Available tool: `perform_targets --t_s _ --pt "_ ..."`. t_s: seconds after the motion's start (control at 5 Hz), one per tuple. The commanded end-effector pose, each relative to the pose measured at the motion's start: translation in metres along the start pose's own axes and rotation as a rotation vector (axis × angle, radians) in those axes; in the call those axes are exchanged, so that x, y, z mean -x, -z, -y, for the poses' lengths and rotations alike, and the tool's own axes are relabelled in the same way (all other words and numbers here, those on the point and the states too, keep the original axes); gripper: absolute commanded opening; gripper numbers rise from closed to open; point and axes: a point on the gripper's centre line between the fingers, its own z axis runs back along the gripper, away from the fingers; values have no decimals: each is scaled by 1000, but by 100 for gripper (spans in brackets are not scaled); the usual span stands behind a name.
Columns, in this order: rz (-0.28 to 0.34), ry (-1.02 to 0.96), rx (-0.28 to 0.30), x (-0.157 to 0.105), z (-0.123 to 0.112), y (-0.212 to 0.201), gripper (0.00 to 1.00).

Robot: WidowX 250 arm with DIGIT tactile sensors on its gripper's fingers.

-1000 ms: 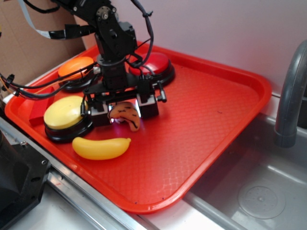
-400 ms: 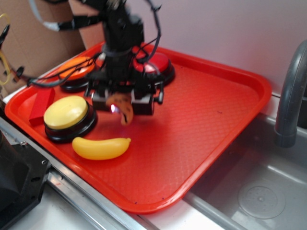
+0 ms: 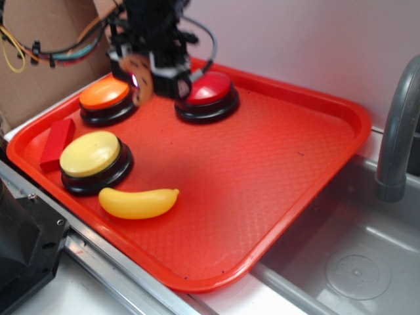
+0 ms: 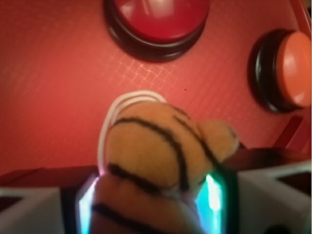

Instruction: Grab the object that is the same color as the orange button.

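1. At the far left of the red tray [image 3: 315, 170], a red block [image 3: 56, 142] lies by the rim, just beside the yellow button [image 3: 90, 154].
2. The yellow button sits on its black base near the left front of the tray; a yellow plastic banana [image 3: 138, 203] lies just in front of it, close to the near rim.
3. The orange button [image 3: 104, 94] stands at the far left, beyond the yellow one. In the wrist view it shows at the right edge [image 4: 292, 70].
4. The gripper [image 3: 146, 69] hangs in the air above the gap between the orange button and the red button [image 3: 209, 90], clear of the tray floor.
5. Its jaws are clamped on the striped plush tiger [image 3: 140, 79], which dangles below them, off the tray and overlapping the orange button's right edge in the exterior view.
6. The wrist view shows the orange-tan toy [image 4: 161, 161] with dark stripes pinched between the 2 pale finger pads [image 4: 85, 207], a white loop curling behind it, and the red button [image 4: 156, 19] on the tray beneath.
7. To the right of the tray lie a metal sink [image 3: 354, 262] and a grey faucet [image 3: 397, 125].
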Motion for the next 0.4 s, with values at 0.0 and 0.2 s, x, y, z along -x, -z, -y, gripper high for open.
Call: perform_targets --t_s 0.0,0.2 --pt "207 46 100 6 -31 -67 0" --pt "214 35 135 12 -38 -71 0"
